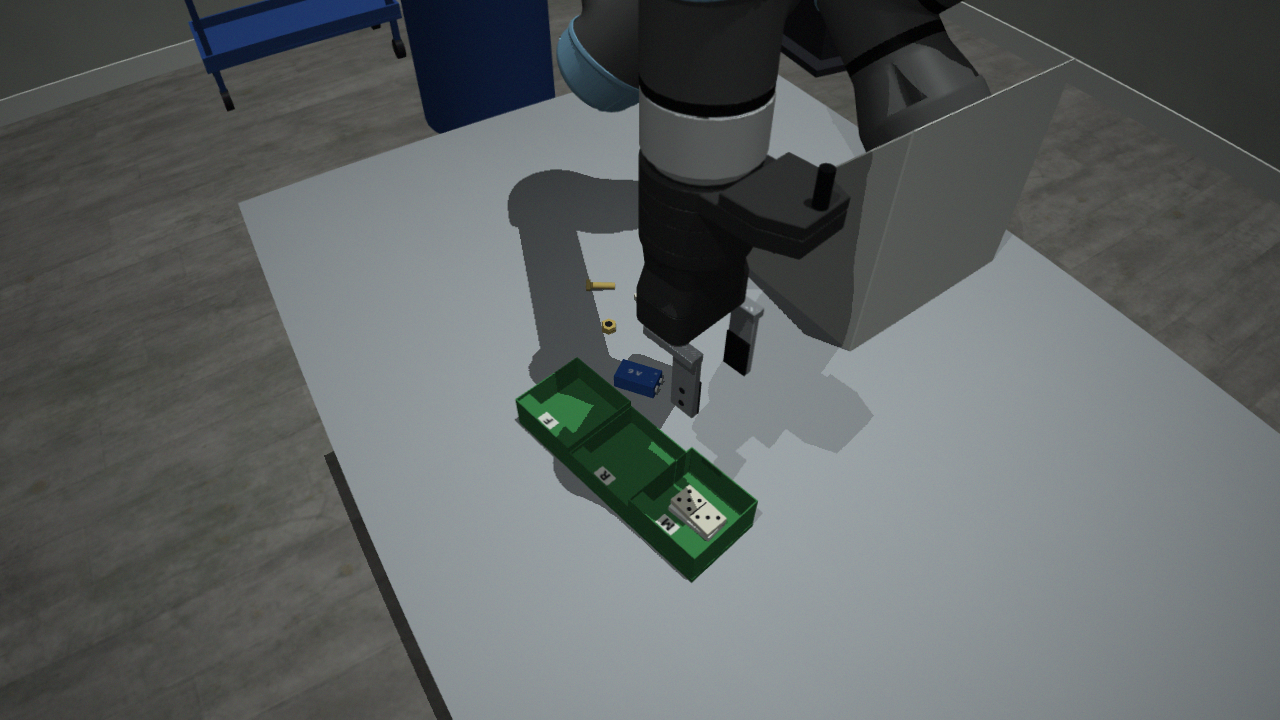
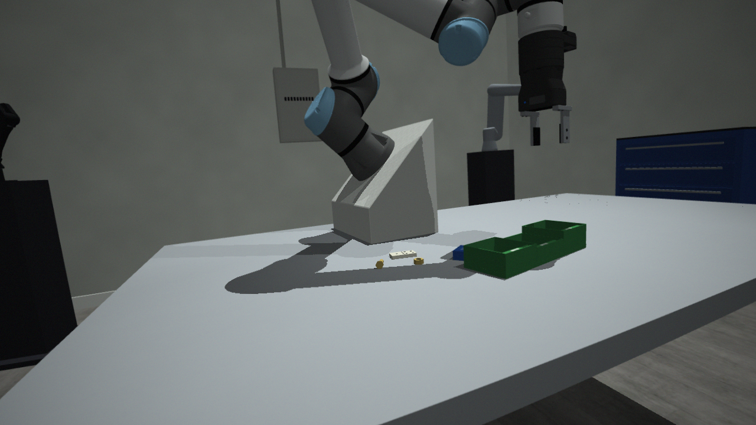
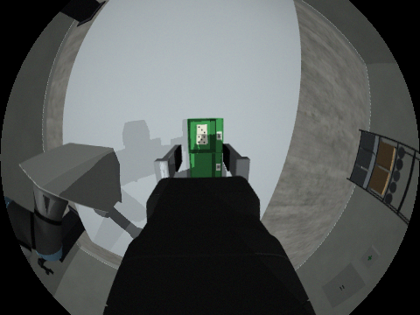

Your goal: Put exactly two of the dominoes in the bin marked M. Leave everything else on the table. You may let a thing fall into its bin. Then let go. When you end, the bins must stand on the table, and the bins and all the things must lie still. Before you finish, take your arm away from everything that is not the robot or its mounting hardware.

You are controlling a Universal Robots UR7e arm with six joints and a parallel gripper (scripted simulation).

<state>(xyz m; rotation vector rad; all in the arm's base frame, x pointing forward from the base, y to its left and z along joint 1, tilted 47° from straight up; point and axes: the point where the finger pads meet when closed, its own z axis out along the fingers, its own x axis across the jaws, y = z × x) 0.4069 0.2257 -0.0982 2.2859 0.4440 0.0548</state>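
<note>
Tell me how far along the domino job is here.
Done, it appears: two dominoes lie stacked in bin M. In hand: nothing; the gripper hangs high above the bins, jaws wide apart. Left: seemingly nothing. A third domino, bolt, nut and blue block remain on the table.

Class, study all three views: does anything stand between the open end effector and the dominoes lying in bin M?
Nothing visible does. The end effector hangs open and empty, high over the green bins. The dominoes lie in bin M, uncovered, with only open air above them. The wrist view shows them unobstructed between the fingers.
</note>
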